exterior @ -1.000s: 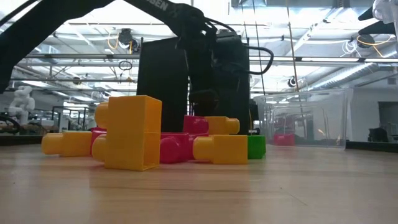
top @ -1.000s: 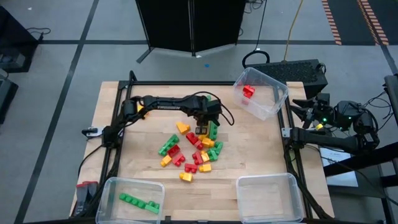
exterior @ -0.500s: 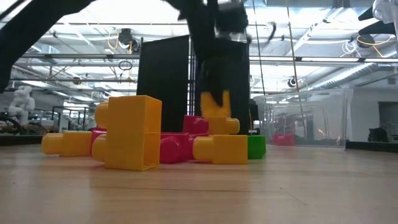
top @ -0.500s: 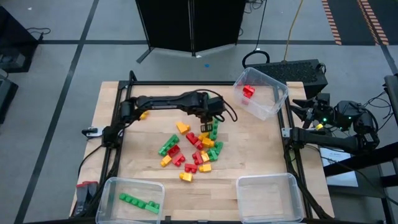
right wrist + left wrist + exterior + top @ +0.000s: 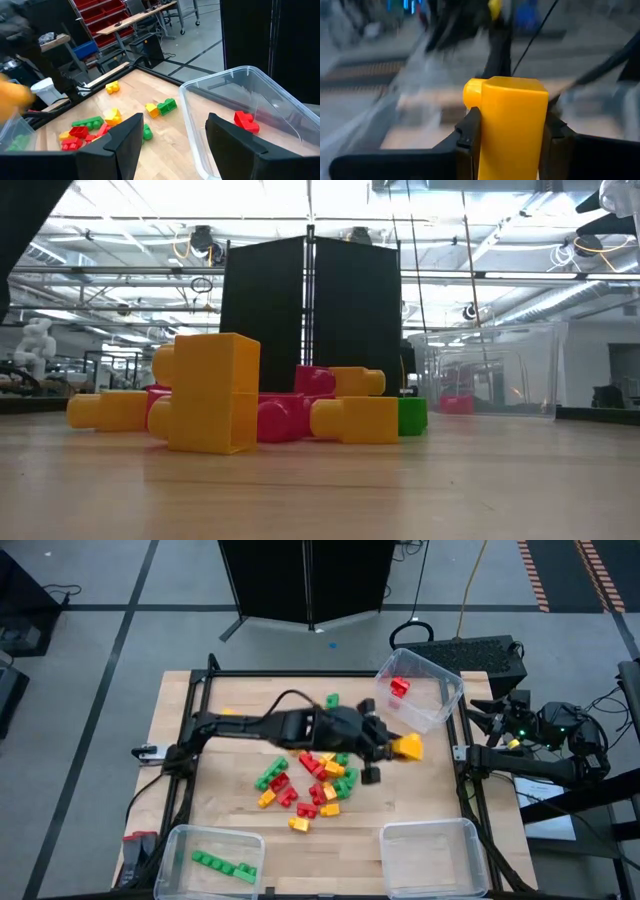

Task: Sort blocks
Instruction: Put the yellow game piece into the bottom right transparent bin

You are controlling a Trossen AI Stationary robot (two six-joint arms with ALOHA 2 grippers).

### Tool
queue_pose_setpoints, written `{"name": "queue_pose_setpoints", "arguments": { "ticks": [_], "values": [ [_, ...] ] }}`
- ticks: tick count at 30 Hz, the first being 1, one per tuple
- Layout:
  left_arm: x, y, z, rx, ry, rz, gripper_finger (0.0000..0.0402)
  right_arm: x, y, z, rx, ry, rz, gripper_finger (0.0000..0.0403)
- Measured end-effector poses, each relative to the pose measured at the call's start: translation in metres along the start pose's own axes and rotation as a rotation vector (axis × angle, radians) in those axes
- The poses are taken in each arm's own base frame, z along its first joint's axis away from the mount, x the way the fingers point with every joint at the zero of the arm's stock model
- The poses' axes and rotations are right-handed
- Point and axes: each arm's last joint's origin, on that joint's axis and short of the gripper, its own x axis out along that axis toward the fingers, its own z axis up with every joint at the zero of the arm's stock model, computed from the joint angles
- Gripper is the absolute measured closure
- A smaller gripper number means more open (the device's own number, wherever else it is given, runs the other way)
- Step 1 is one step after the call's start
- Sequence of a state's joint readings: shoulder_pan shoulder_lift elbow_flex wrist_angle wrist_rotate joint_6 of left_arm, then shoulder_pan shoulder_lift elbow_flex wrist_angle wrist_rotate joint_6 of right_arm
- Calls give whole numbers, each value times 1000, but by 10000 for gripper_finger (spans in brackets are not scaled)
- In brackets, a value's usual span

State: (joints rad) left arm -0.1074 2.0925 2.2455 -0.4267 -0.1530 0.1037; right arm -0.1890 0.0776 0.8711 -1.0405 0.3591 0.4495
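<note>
yellow brick (image 5: 408, 747) sits pinched in my left pincer (image 5: 398, 748) above the surface (image 5: 420, 790), right of the block pile (image 5: 310, 780), while my right pincer (image 5: 172, 137) waits spread beside the surface.

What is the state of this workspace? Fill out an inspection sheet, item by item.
Surface: wooden table.
Job's things: mixed blocks piled mid-table; red block in far bin; green blocks in near-left bin.
Clutter: nothing seen.
Grippers: left gripper shut on yellow block, right of the pile; right gripper open, parked off the table's right edge.
Cables: black cable along left arm.
Surroundings: dark panel behind table.
</note>
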Motion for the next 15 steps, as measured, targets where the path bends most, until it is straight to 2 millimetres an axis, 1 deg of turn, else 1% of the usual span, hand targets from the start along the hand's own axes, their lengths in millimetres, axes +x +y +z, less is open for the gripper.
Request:
{"name": "queue_pose_setpoints", "arguments": {
  "ticks": [2, 3, 7, 11, 15],
  "values": [
    [2, -17, 6, 27, -86, -23, 318, 0, 0, 0, -1, 2, 4, 195],
    [2, -25, 6, 47, -97, -36, 318, 0, 0, 0, 0, 8, 16, 195],
    [9, -56, 0, 124, -139, -75, 318, 0, 1, -1, 30, 26, 50, 195],
    [20, -87, -9, 128, -176, -123, 318, 0, 2, -1, 62, 38, 70, 195],
    [37, -120, -28, 129, -196, -168, 318, 0, 2, -2, 84, 45, 65, 195]
  ]
}}
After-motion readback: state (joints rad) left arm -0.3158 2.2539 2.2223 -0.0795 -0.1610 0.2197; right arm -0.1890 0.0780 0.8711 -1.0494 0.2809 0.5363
